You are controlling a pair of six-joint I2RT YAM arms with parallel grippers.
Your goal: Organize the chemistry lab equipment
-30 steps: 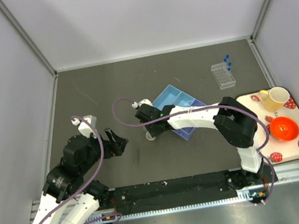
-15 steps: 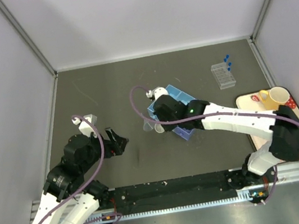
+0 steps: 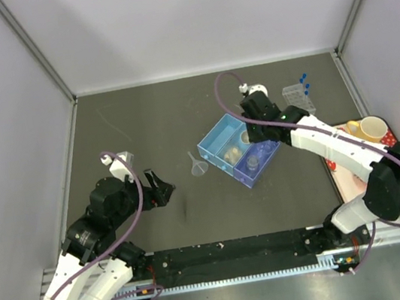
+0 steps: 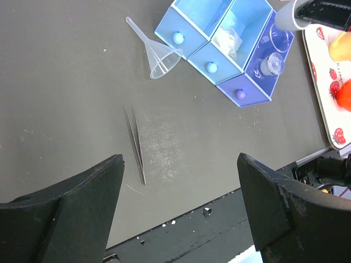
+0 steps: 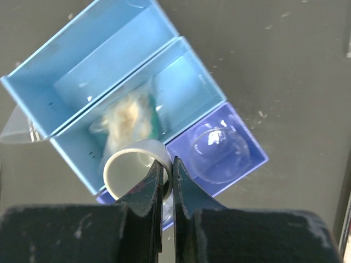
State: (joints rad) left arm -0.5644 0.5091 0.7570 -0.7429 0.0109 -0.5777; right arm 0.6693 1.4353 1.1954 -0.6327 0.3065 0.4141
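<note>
We're mid-drop: right tool [image 5: 166,171] pinched shut on tiny beaker [image 5: 129,149], above blue organizer [image 3: 211,133]. Next, probably: lower into 1 compartment, release. Left tool [image 3: 158,188] wide open, empty, over desk nr funnel [image 3: 198,168].

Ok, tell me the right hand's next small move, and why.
Probably lower straight down: the right hand is shut on the rim of the small white beaker, hanging above the blue organizer near its purple compartment, where the round dish lies. Release only once it is inside.
</note>
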